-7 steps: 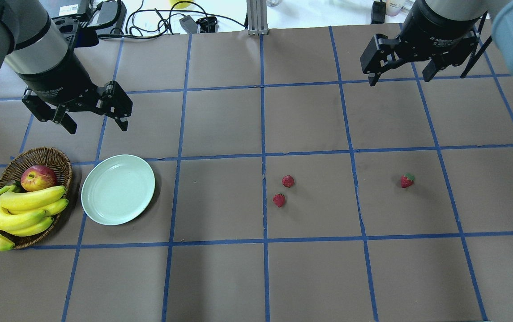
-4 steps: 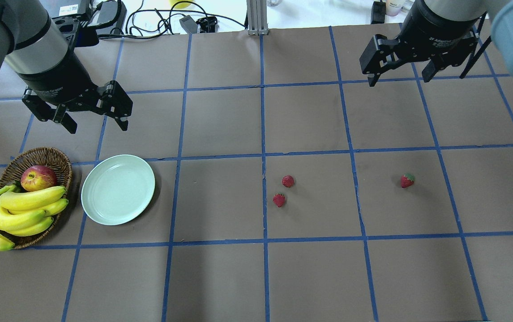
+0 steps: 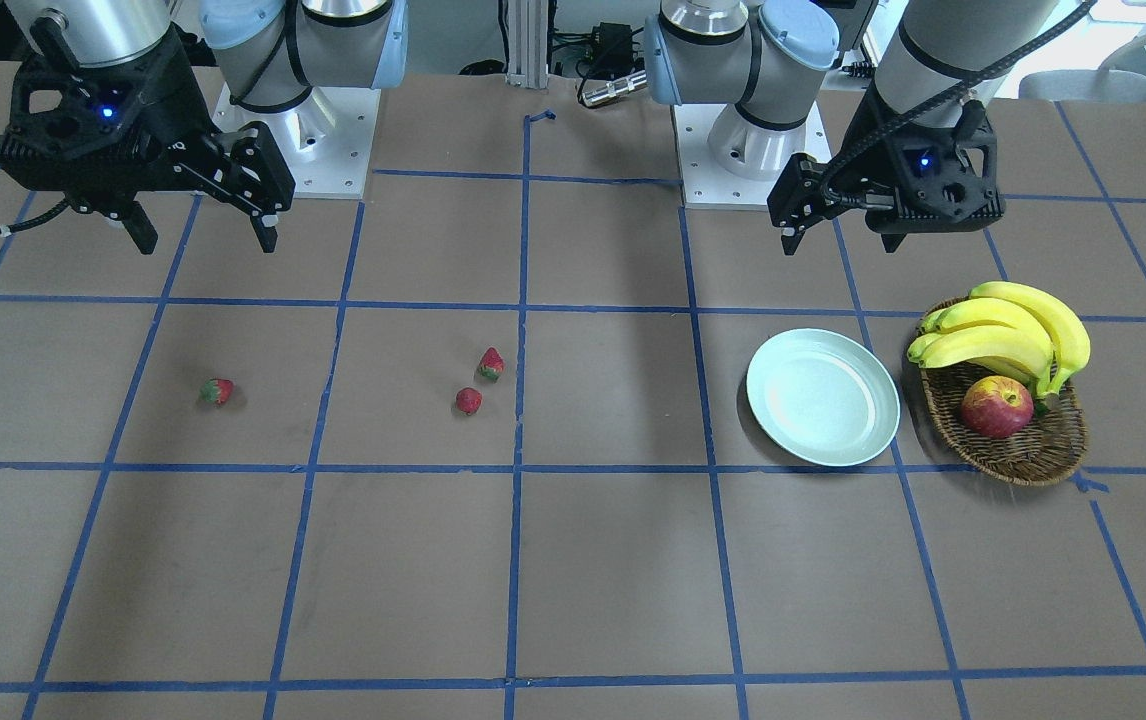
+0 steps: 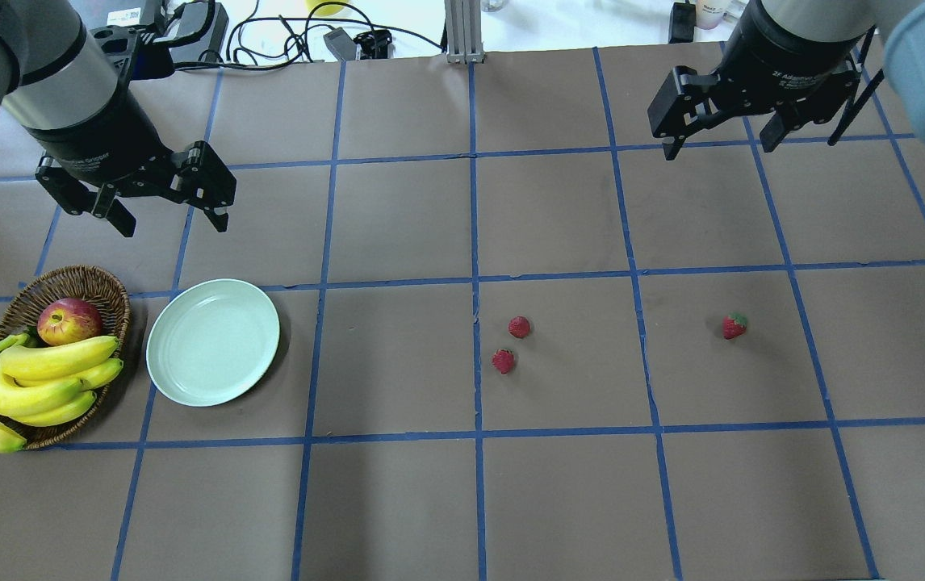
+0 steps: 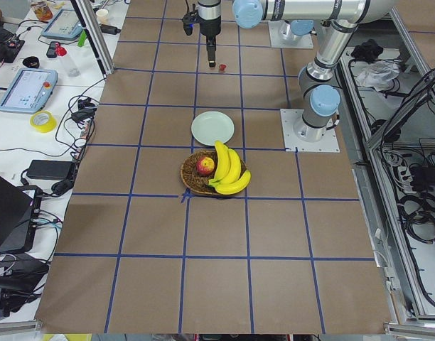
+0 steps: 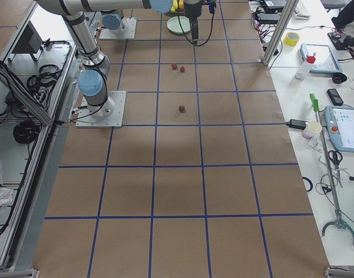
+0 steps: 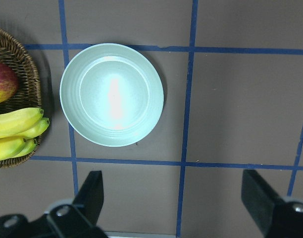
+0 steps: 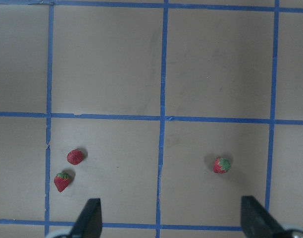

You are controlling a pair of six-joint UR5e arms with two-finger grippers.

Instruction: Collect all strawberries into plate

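Note:
Three small red strawberries lie on the brown table: two close together near the middle (image 4: 519, 327) (image 4: 503, 361) and one further right (image 4: 734, 325). The right wrist view shows the pair (image 8: 75, 156) (image 8: 62, 181) and the single one (image 8: 221, 165). The pale mint-green plate (image 4: 212, 342) is empty at the left and also shows in the left wrist view (image 7: 112, 94). My left gripper (image 4: 174, 226) is open and empty, hovering behind the plate. My right gripper (image 4: 719, 149) is open and empty, high behind the right strawberry.
A brown wicker basket (image 4: 67, 282) stands left of the plate, holding a bunch of bananas (image 4: 35, 379) and a red-yellow apple (image 4: 69, 320). Cables and boxes lie past the table's far edge (image 4: 285, 40).
Both grippers have stayed about where they were. The strawberries, plate and basket have not moved.

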